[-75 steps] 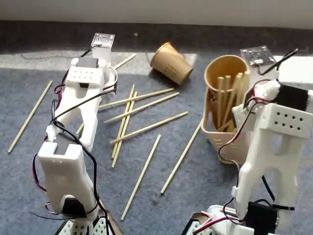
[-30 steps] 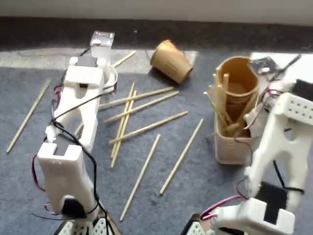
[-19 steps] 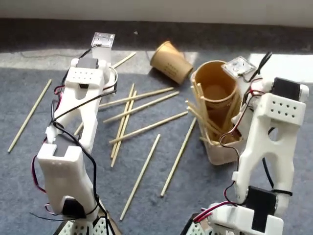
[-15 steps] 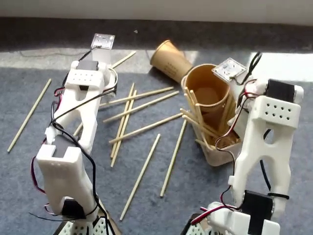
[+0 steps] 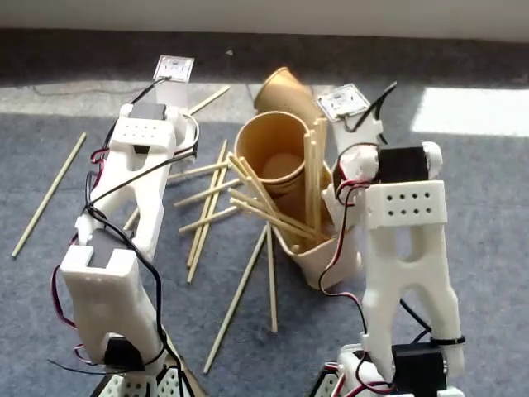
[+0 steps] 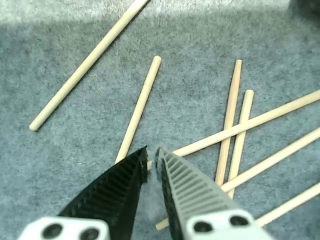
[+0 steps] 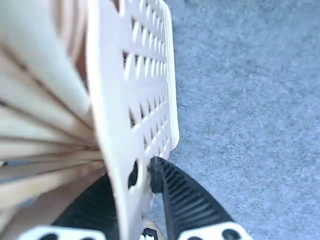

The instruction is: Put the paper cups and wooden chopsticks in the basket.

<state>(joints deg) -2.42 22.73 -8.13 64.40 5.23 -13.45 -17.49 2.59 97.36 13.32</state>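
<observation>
My right gripper [image 7: 140, 177] is shut on the perforated wall of the cream basket [image 7: 145, 90]. In the high view the basket [image 5: 324, 258] leans over near the middle of the carpet. It holds an upright paper cup [image 5: 277, 161] and a fan of wooden chopsticks [image 5: 269, 207]. A second paper cup [image 5: 281, 89] lies on its side just behind the basket. Several loose chopsticks [image 5: 207, 207] lie between the two arms, and one [image 5: 50, 194] lies far left. My left gripper [image 6: 151, 156] is shut and holds nothing, hovering over the end of a chopstick [image 6: 139, 107].
The floor is grey carpet with a dark strip along the far wall. A sunlit patch [image 5: 471, 112] marks bare carpet at the far right. The left arm [image 5: 136, 190] stretches over the left half, with loose chopsticks [image 5: 240, 298] beside it.
The right arm has dragged the basket leftward toward the middle, tilting it and fanning out its chopsticks. It now crowds the lying cup and the loose sticks. The left arm has stayed put.
</observation>
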